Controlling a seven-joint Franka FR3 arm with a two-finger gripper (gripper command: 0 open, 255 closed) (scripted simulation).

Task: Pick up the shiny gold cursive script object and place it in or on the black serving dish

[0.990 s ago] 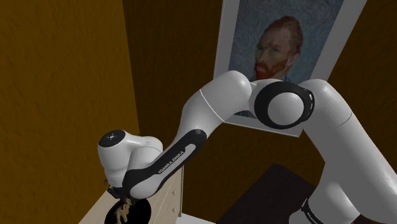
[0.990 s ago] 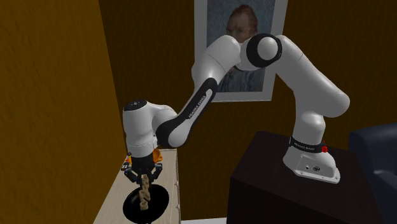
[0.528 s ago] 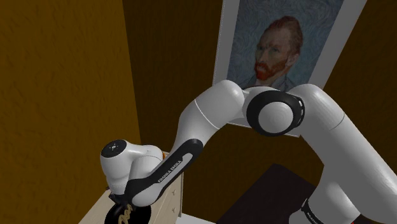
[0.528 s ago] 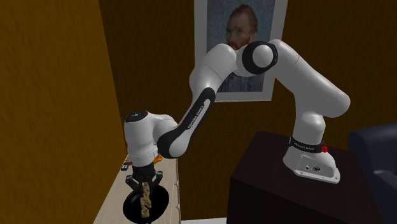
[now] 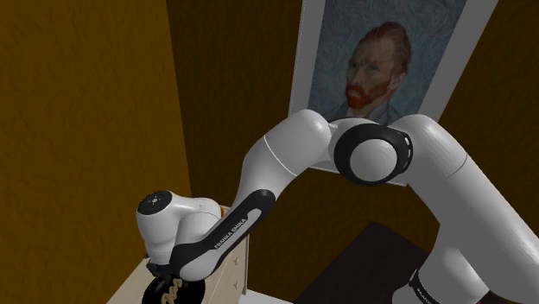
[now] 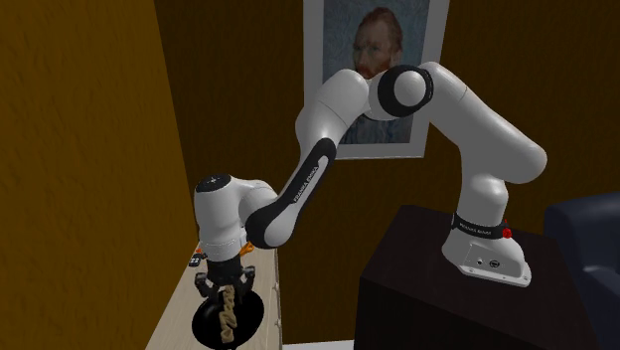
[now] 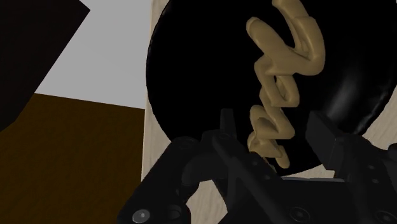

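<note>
The counter (image 6: 171,316) was a pale wooden chest, its light top running along an ochre-brown wall (image 6: 89,149). In the shoulder view we saw its drawer fronts (image 5: 235,266) below the arm. On the darker wall behind hung a framed portrait (image 5: 380,69) of a red-bearded man, upright in a pale frame. The robot's stand (image 6: 437,288) was a dark box to the second exterior view's right of the counter, and the edge of a dark blue armchair (image 6: 593,249) showed beyond it. From the wrist we could see grey floor (image 7: 102,57) past the counter's edge.

The dish (image 7: 191,63) was round, black and glossy, with a soft sheen along one side, and it sat flat on the counter top. The gold script (image 7: 280,83) lay on it. It was a single looping strand of rounded, linked letters, tan-gold in colour, stretching from between the fingers out across the dish's middle.

The gripper (image 7: 275,127) hung low over the near rim of the dish with its fingers spread. The near end of the script sat between them, with a dark gap on either side, so we judged that it was not clasped.
</note>
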